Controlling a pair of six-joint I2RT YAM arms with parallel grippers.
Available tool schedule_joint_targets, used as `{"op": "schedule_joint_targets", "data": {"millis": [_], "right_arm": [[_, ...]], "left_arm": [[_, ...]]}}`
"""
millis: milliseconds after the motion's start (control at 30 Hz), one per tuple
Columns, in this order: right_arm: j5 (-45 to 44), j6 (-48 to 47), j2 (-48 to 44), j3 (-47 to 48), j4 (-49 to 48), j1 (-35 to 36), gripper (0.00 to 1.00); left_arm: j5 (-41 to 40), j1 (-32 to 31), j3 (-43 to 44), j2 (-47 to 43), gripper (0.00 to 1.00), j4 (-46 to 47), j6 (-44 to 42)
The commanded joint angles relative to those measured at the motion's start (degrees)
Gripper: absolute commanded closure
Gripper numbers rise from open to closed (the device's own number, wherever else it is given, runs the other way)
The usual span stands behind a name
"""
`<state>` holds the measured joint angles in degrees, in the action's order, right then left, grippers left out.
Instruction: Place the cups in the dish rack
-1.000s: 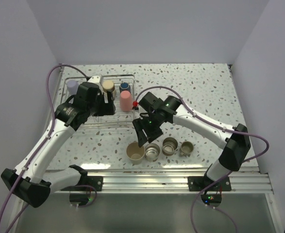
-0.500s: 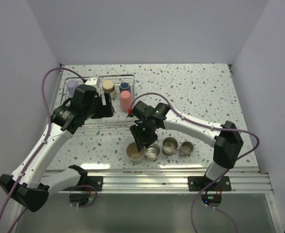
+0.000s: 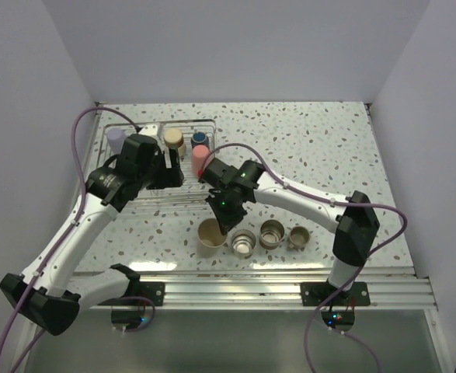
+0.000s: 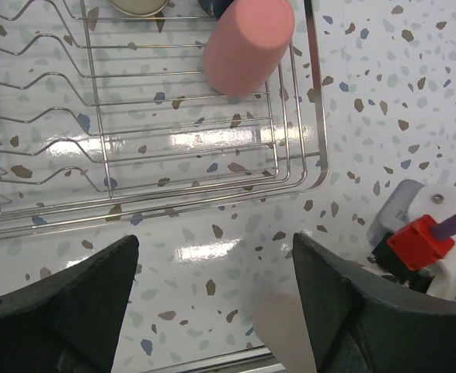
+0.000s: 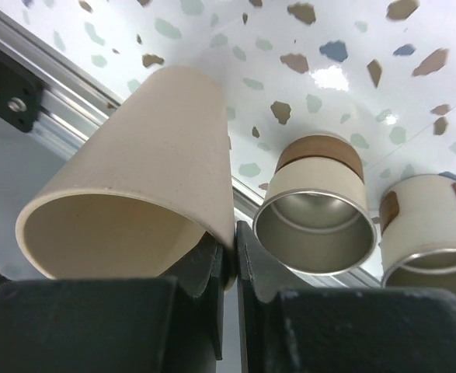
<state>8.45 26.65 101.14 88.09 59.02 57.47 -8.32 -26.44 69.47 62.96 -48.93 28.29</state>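
Observation:
My right gripper [image 3: 223, 225] [image 5: 235, 249] is shut on the right-hand rim of the beige cup [image 3: 209, 234] [image 5: 142, 148], one finger inside and one outside. The cup stands on the table near the front edge. To its right stand three shiny steel cups [image 3: 244, 244] [image 3: 272, 232] [image 3: 298, 237]; two of them [image 5: 317, 210] [image 5: 433, 225] show in the right wrist view. The dish rack [image 3: 144, 199] [image 4: 313, 148] at the back left holds a pink cup [image 3: 201, 157] [image 4: 247, 47], a lavender cup [image 3: 116, 138], a tan-topped cup [image 3: 172, 138] and a dark cup [image 3: 200, 138]. My left gripper [image 3: 170, 167] [image 4: 214, 264] hangs open over the rack's front edge, holding nothing.
An aluminium rail [image 3: 274, 287] runs along the table's near edge, just in front of the cups. The right arm's red fitting [image 4: 418, 241] sits close to the rack's right front corner. White walls close in the back and sides.
My right gripper has moved left and down to the beige cup and closed on its rim. The left arm has barely shifted.

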Motion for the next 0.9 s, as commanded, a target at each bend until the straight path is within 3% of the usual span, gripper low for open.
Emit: {"op": "schedule_joint_targets", "data": {"millis": [0, 100, 300, 433, 533, 567, 633, 667, 767, 867], "right_arm": [[-3.8, -1.2, 0.1, 8.6, 4.1, -0.1, 1.0], [-4.1, -1.7, 0.7, 14.8, 7.1, -2.1, 1.0], [10.4, 0.7, -2.3, 18.7, 3.3, -17.2, 1.0], [19.9, 2.4, -3.1, 21.5, -0.3, -23.7, 1.0], [30.7, 9.8, -4.2, 19.4, -7.7, -26.9, 1.0], [32.7, 12.0, -4.6, 17.0, -13.2, -27.4, 1.0], [37.6, 19.6, -5.7, 14.7, -19.3, -28.5, 1.0], [38.9, 24.7, -5.9, 12.7, -25.1, -28.6, 1.0], [42.3, 31.8, -6.4, 9.5, -35.2, -28.7, 1.0], [43.4, 39.3, -7.0, 7.1, -42.0, -28.8, 1.0]], "left_arm": [[-1.7, -0.4, 0.7, 0.6, 0.16, 1.1, -1.3], [-3.8, -0.2, 2.3, 1.4, 0.14, 0.7, -2.1], [-2.5, 3.4, 6.8, 3.2, 0.08, 3.0, -3.8], [11.6, 12.3, 6.6, 3.3, 0.04, 9.1, -2.7], [30.1, 19.9, 2.0, 2.2, 0.0, 20.4, 1.5], [40.2, 22.4, -1.2, 1.9, 0.0, 28.4, 3.6], [49.1, 23.7, -4.7, 2.0, 0.0, 38.2, 11.6], [55.3, 23.9, -7.8, 2.1, 0.0, 47.9, 14.7], [61.6, 24.0, -11.7, 3.5, 0.0, 66.2, 24.0], [64.7, 23.9, -13.4, 5.4, 0.0, 77.0, 30.0]]}}
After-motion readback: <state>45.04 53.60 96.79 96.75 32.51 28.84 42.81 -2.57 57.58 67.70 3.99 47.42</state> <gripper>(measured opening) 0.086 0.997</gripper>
